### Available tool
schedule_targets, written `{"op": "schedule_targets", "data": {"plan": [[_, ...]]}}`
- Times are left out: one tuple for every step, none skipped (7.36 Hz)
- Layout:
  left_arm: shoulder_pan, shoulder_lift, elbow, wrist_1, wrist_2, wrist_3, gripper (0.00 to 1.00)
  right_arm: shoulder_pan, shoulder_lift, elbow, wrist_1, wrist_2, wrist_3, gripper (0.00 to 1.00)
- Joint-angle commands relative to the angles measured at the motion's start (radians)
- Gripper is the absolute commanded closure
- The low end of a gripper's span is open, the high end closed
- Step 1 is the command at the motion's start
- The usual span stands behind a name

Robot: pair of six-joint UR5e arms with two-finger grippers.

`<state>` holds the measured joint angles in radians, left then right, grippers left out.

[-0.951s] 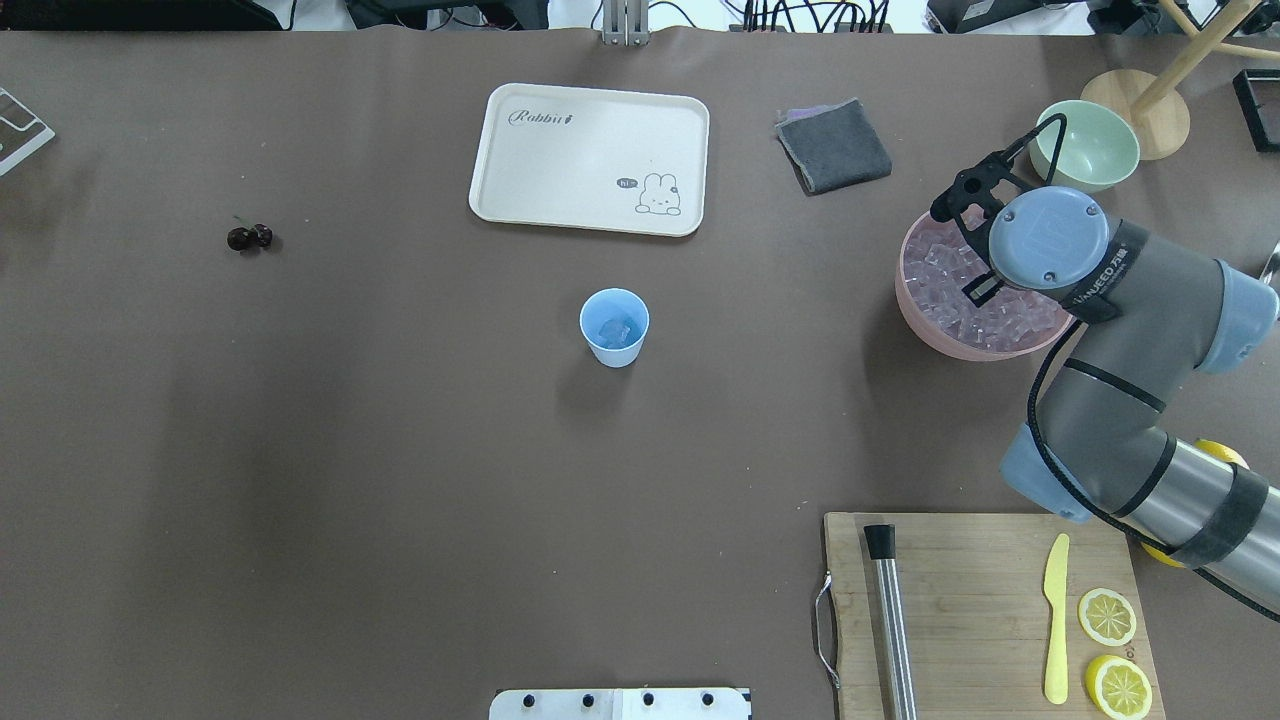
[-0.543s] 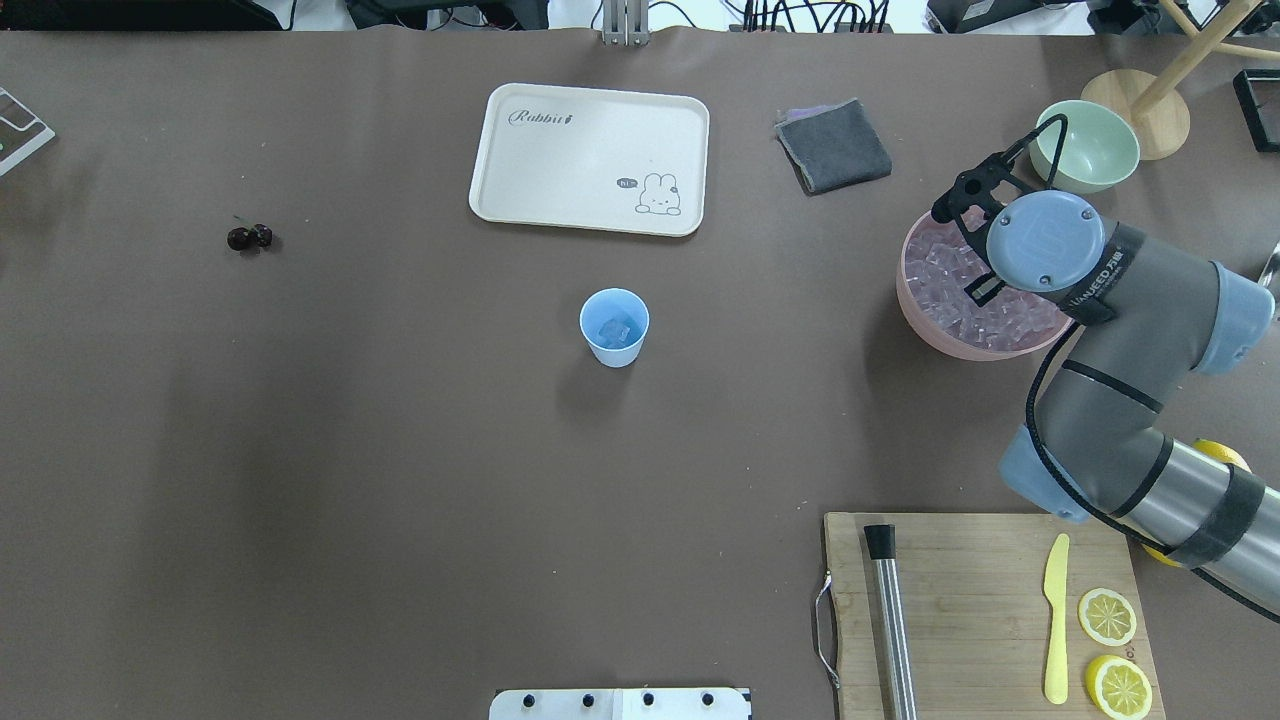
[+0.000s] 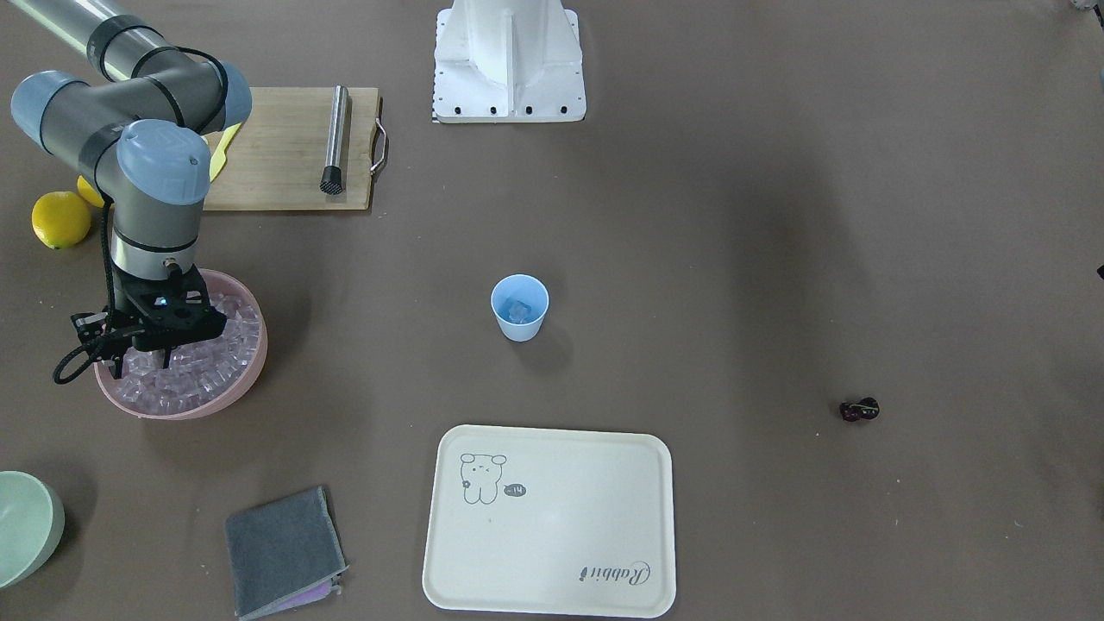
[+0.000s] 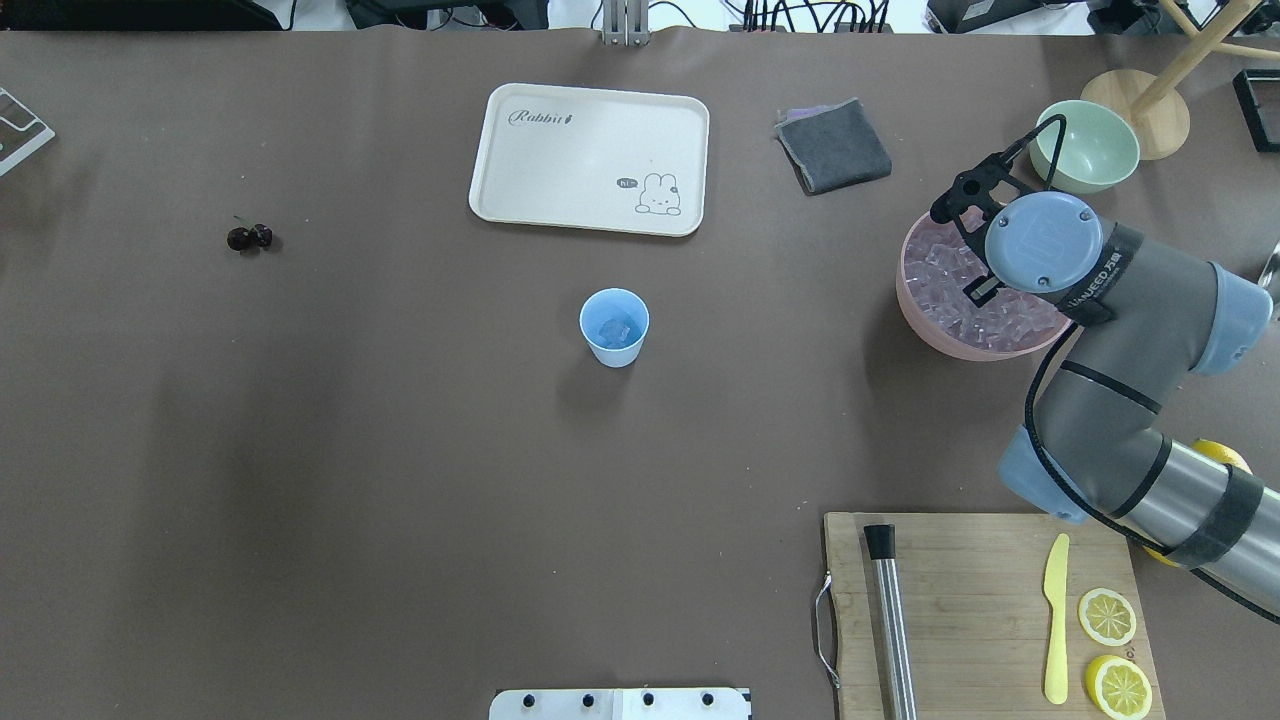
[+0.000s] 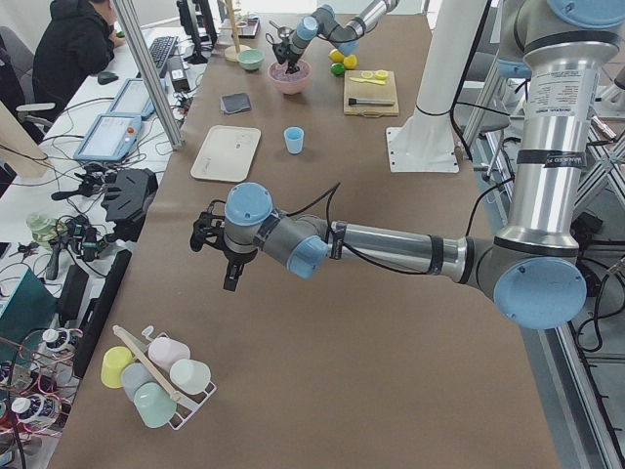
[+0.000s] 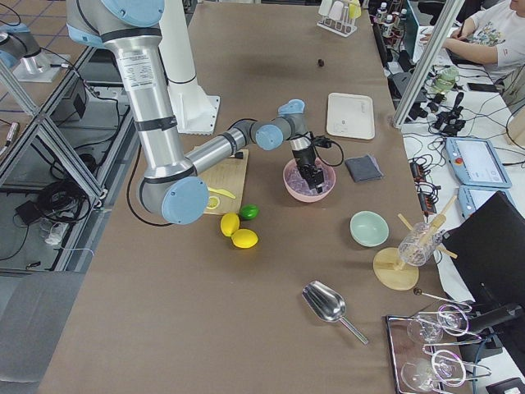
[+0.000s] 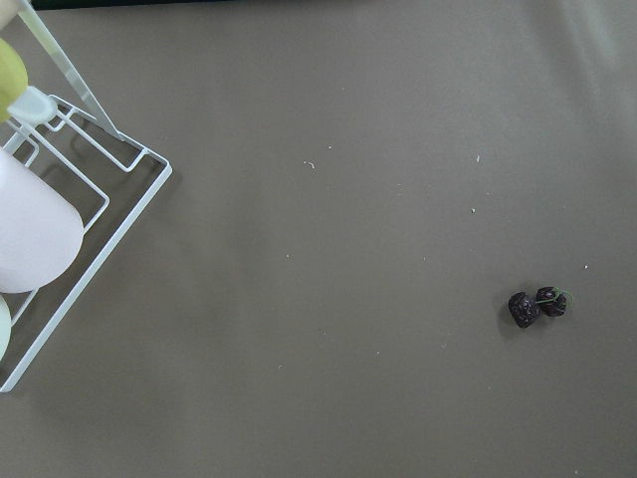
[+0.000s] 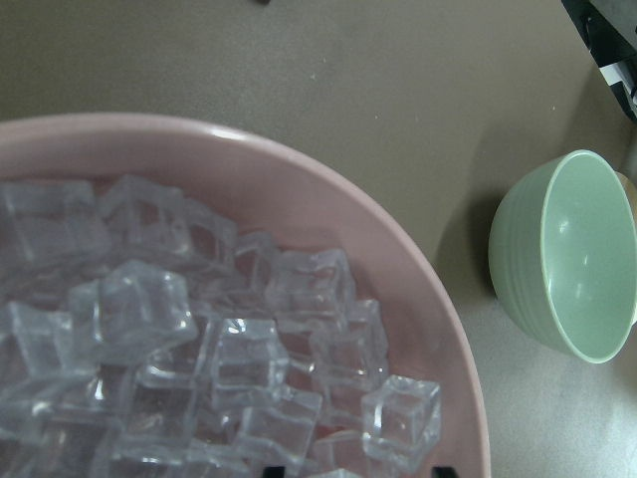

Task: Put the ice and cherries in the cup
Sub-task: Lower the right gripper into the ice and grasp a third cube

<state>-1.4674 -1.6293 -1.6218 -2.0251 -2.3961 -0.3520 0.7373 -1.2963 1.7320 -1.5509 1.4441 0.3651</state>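
Note:
The light-blue cup (image 4: 614, 327) stands upright mid-table with an ice cube inside; it also shows in the front view (image 3: 519, 307). The dark cherries (image 4: 249, 237) lie on the bare table far left, and in the left wrist view (image 7: 537, 305). The pink bowl (image 4: 915, 310) at the right is full of ice cubes (image 8: 149, 309). My right gripper (image 3: 159, 345) hangs down into this bowl, jaws apart, their dark tips just showing at the bottom edge of its wrist view. My left gripper (image 5: 231, 278) hovers above the table near the cherries; I cannot tell its state.
A pale green bowl (image 4: 1085, 145) sits just behind the pink bowl. A cream tray (image 4: 590, 158) and grey cloth (image 4: 833, 145) lie at the back. A cutting board (image 4: 980, 610) with muddler, yellow knife and lemon slices is front right. A cup rack (image 7: 60, 229) is near the left arm.
My right wrist has stayed in place over the pink bowl. The cup and cherries have not moved.

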Motion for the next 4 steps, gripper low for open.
{"op": "schedule_targets", "data": {"plan": [[-0.001, 0.012, 0.003, -0.021, 0.000, -0.001, 0.02, -0.007, 0.000, -0.002, 0.000, -0.011, 0.002, 0.40], [-0.001, 0.014, 0.003, -0.021, 0.000, -0.001, 0.02, -0.016, 0.000, -0.006, -0.001, -0.046, 0.000, 0.41], [0.001, 0.014, 0.003, -0.021, 0.000, -0.001, 0.02, -0.016, 0.000, -0.009, -0.002, -0.051, -0.008, 0.41], [0.001, 0.014, 0.003, -0.021, 0.000, -0.002, 0.02, -0.016, -0.001, -0.008, -0.002, -0.053, -0.009, 0.41]]}}
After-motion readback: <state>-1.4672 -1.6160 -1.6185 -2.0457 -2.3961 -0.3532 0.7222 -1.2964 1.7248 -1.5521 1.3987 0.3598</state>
